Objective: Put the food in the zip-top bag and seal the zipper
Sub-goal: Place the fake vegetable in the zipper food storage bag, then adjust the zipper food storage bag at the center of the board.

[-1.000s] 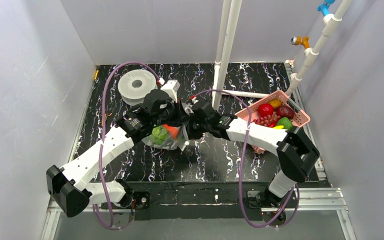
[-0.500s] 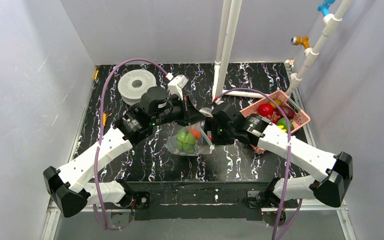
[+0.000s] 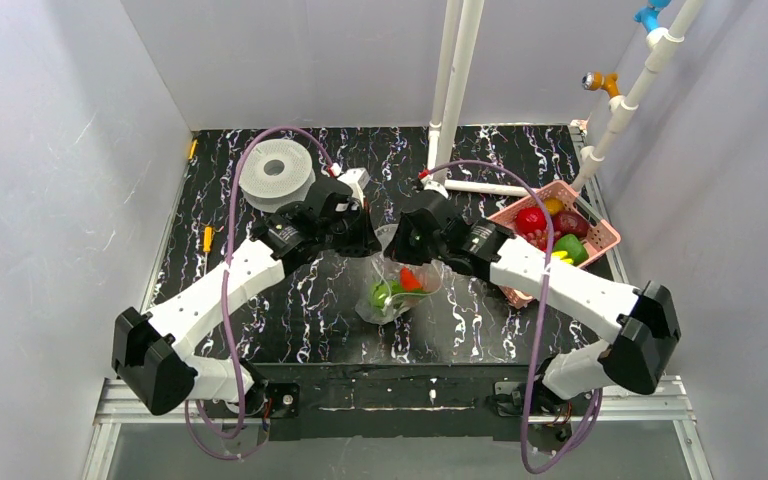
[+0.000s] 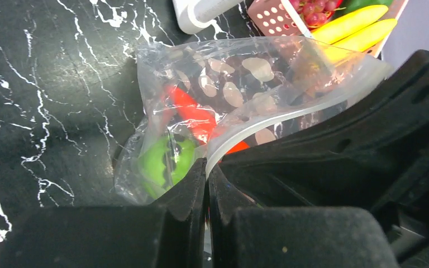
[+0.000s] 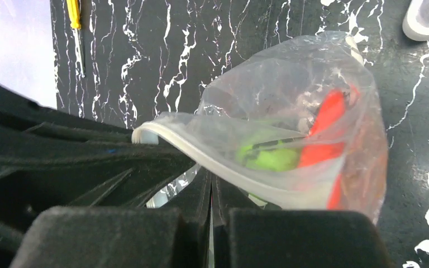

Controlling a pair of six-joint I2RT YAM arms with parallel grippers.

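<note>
The bag (image 3: 397,295) is held up in the middle of the top view. Its zipper (image 4: 268,120) is pinched by the left gripper (image 4: 207,167) and right gripper (image 5: 211,178). Some food (image 3: 382,294) is inside. More is left in the basket (image 3: 592,211), right. The zipper looks unsealed.

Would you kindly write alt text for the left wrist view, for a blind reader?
The left claw is shut on the zipper of the clear zip-top bag, which holds green and red toy food. A pink basket peeks in at the top.
</note>
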